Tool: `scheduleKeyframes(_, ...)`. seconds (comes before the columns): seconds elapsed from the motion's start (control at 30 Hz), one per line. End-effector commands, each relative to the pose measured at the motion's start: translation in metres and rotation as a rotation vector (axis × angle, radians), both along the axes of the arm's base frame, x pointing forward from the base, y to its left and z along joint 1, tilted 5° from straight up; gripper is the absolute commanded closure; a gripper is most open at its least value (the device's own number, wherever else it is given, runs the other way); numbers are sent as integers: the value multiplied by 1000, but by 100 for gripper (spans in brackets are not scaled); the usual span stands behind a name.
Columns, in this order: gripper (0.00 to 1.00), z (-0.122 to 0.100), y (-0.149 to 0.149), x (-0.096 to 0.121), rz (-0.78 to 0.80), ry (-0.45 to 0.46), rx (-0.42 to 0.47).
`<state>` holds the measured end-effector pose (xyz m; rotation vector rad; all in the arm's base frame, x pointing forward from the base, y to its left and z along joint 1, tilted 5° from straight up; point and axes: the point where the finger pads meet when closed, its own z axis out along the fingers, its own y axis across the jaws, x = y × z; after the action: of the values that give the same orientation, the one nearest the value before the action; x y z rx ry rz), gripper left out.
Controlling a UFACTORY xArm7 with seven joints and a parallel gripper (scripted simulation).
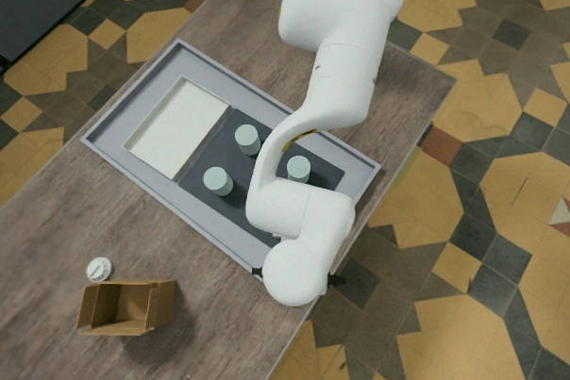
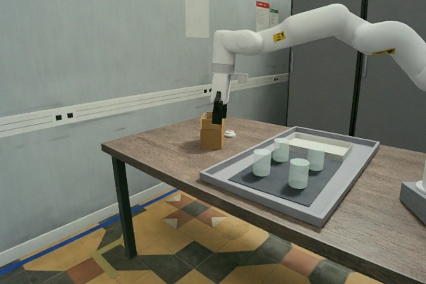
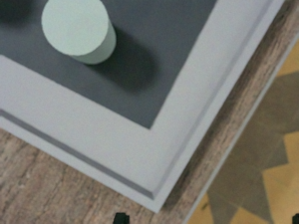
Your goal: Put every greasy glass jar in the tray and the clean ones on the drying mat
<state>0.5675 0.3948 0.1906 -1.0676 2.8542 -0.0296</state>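
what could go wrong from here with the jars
1. The four glass jars stand close together on the dark drying mat; the wide-open gripper coming down on one may knock a neighbour over.
2. One jar is hidden under the arm in the top view, so it could be missed.
3. The jars look identical, so a greasy one may slip when lifted towards the white tray.

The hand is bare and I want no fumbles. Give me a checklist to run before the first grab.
1. Hand open, holding nothing: ok.
2. Four jars upright on the mat: ok.
3. Tray free of jars: ok.
4. Hand centred over a jar: not ok; it hangs above the grey frame's corner, with the nearest jar off to one side.
5. Greasy jar identified: cannot tell.
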Motion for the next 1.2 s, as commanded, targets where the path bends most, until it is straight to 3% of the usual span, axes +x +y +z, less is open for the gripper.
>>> scheduleKeyframes(0.0, 0, 3, 1, 1, 0, -4, 3)
scheduleKeyframes(1.17, 0, 5, -5, 2, 25, -2, 1)
